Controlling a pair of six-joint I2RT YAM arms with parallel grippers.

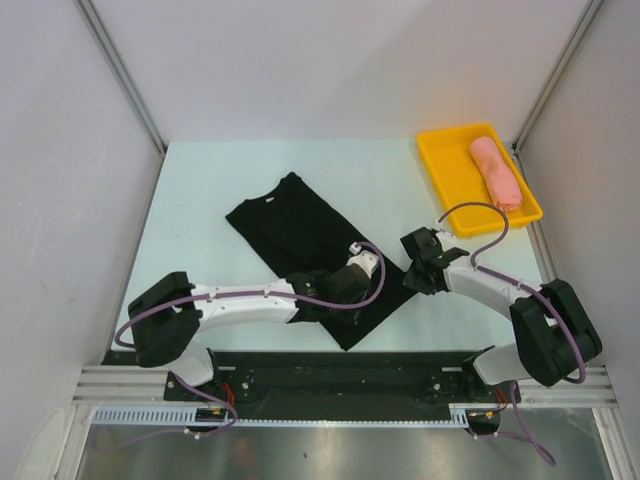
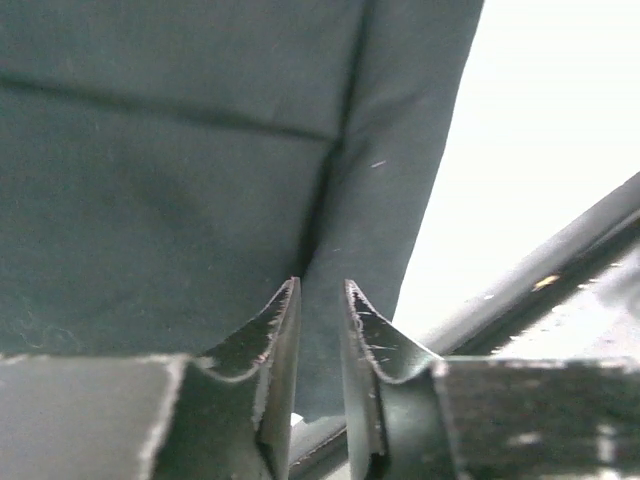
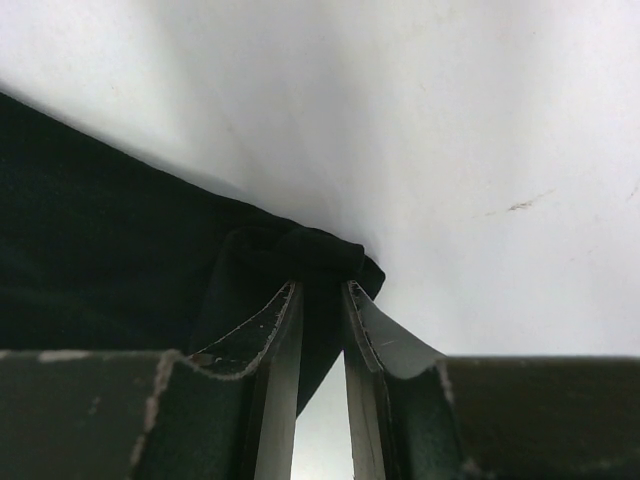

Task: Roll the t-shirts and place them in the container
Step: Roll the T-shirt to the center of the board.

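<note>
The black t-shirt (image 1: 285, 235) lies folded into a long strip, running diagonally across the table, collar at the far left. My left gripper (image 1: 335, 290) is low over its near end. In the left wrist view the left gripper (image 2: 321, 285) has its jaws nearly together with the black cloth (image 2: 180, 180) between them. My right gripper (image 1: 410, 272) is at the shirt's near right corner. In the right wrist view the right gripper (image 3: 320, 285) is slightly open at a bunched corner of the black cloth (image 3: 100, 250). The salmon-pink t-shirt (image 1: 495, 172) lies rolled in the tray.
A yellow plastic tray (image 1: 450, 165) stands at the far right corner of the table. White walls close in the left, right and back. A black rail (image 2: 560, 250) runs along the near table edge, just in front of the shirt's hem.
</note>
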